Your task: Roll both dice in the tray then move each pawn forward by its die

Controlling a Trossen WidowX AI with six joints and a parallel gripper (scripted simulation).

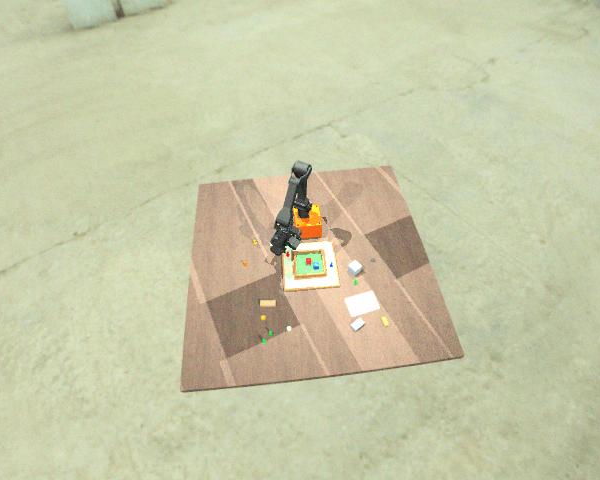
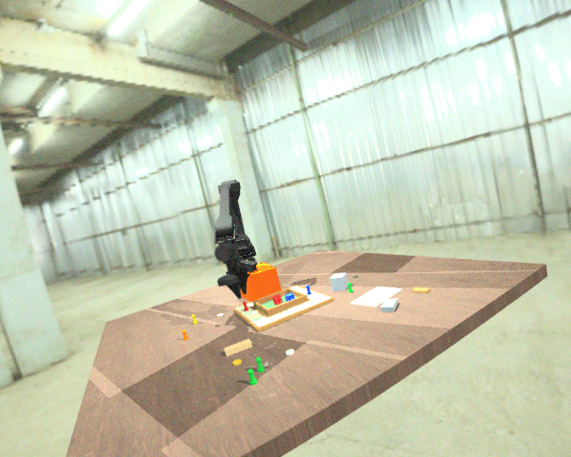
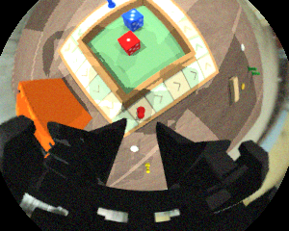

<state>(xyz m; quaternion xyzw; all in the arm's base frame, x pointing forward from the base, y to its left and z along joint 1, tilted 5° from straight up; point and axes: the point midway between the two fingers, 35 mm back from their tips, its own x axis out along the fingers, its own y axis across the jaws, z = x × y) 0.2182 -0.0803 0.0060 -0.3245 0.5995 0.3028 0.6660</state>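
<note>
The red die [image 1: 308, 261] [image 2: 277, 299] [image 3: 129, 43] and blue die [image 1: 316, 265] [image 2: 289, 296] [image 3: 133, 19] lie inside the green-floored tray [image 1: 309, 277] [image 3: 159, 77]. The red die shows one pip on top; the blue die's top is hard to read. The red pawn [image 1: 288, 254] [image 2: 246, 307] [image 3: 141, 113] stands on the board's arrow lane near a corner. The blue pawn [image 1: 331, 264] [image 2: 308, 289] [image 3: 111, 4] stands on the opposite side. My gripper [image 1: 287, 248] [image 3: 141, 122] is partly open and empty, above the red pawn's end of the board, fingertips apart.
An orange block [image 1: 308, 228] [image 2: 263, 284] [image 3: 53, 103] is at the arm's base. Yellow [image 1: 255, 241] and orange [image 1: 244, 263] pawns stand left of the board. A pale cube [image 1: 354, 267], a green pawn [image 1: 355, 281] and a white sheet [image 1: 362, 303] are right.
</note>
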